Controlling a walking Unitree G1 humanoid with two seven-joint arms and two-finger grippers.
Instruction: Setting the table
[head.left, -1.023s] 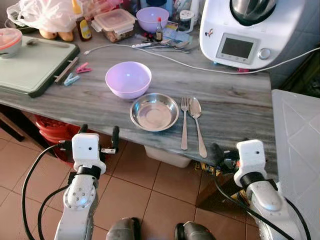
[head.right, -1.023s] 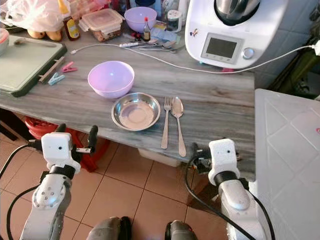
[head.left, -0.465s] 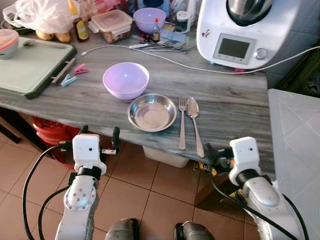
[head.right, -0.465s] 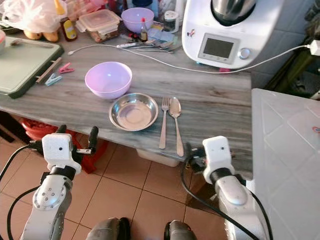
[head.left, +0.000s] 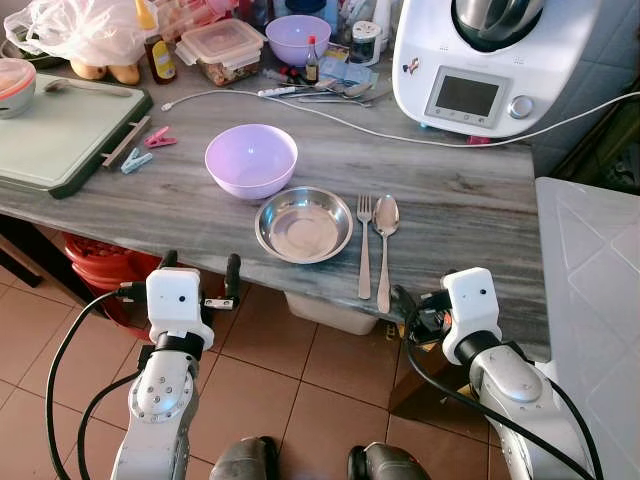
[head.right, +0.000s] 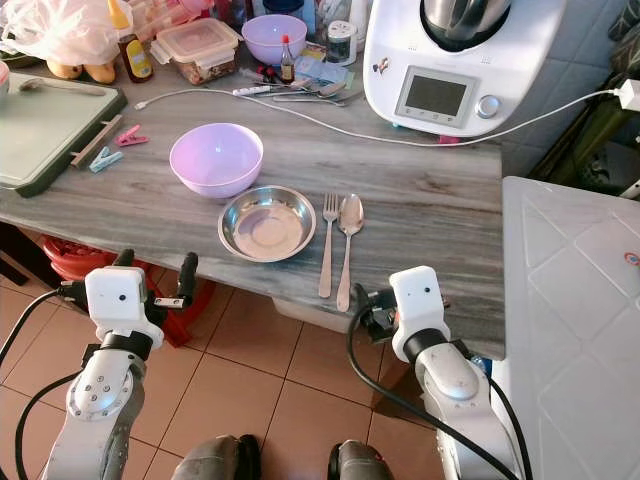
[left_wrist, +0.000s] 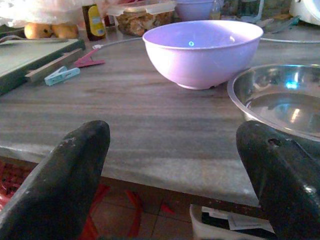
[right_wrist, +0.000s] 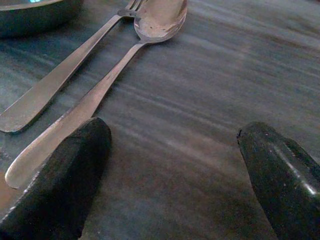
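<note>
On the grey wooden table a purple bowl stands behind a shallow steel bowl. To the right of the steel bowl lie a fork and a spoon, side by side, handles toward me. My right gripper is open at the table's front edge, just at the spoon's handle end; one finger is beside that handle. My left gripper is open just in front of the table's edge, in front of the purple bowl and the steel bowl.
A white kitchen machine stands at the back right, its cable running across the table. A green cutting board, clothes pegs, jars and a second purple bowl crowd the back and left. A white surface adjoins the right.
My right gripper has moved left along the table's front edge. The spoon's handle has swung left, so it now lies parallel to the fork. The left arm has not moved.
</note>
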